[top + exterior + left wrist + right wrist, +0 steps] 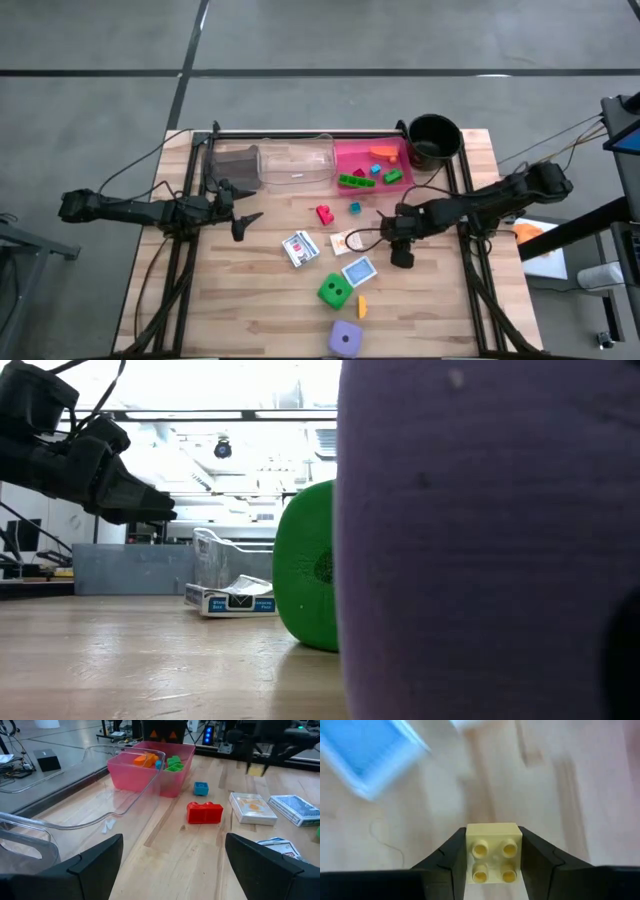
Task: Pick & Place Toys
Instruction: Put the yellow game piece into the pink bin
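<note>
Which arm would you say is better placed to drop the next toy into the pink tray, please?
The right. The right gripper is already shut on a yellow brick and hovers close to the pink tray. The left gripper is open and empty, over by the clear tray.

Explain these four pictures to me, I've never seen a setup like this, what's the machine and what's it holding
It is a robot with two dark arms at a wooden table. One picture looks straight down, one looks level across the tabletop, and two come from cameras on the wrists. The right gripper is shut on a pale yellow brick, seen close in its wrist view. The left gripper waits open near the clear tray. A pink tray holds some bricks. Loose on the table lie a red brick, printed cards, a green die and a purple die.
</note>
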Tool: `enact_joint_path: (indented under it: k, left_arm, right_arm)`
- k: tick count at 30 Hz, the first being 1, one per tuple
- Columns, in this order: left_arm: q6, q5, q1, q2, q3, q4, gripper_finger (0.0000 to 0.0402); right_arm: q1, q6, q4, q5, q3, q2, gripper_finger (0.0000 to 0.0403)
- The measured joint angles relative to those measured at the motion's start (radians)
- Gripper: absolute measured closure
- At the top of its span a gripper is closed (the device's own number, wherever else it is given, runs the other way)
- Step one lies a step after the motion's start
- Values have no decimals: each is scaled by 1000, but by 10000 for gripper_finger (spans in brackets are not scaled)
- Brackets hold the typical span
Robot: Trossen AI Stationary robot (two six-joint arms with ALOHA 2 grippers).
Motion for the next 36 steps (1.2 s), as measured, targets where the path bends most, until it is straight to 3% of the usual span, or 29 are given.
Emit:
enact_joint_path:
  k: [3, 11, 14, 18, 24, 31, 36]
  left_arm:
    - [0, 0, 0, 0, 0, 0, 51]
    - [-3, 0, 0, 0, 0, 0, 51]
    - [-3, 0, 0, 0, 0, 0, 51]
    - [-3, 0, 0, 0, 0, 0, 51]
    - [-3, 0, 0, 0, 0, 0, 51]
    - [-3, 0, 0, 0, 0, 0, 51]
    - [-2, 0, 0, 0, 0, 0, 51]
  right_arm:
    - [43, -28, 160, 25, -8, -27, 269]
    - [109, -269, 1032, 30, -186, 14, 269]
    - [82, -322, 1205, 29, -252, 39, 269]
    - [-14, -342, 1240, 35, -293, 39, 269]
    - [-251, -342, 1230, 38, -287, 35, 269]
    - [-549, -342, 1048, 38, -237, 36, 269]
    - [-630, -360, 1008, -9, -228, 38, 269]
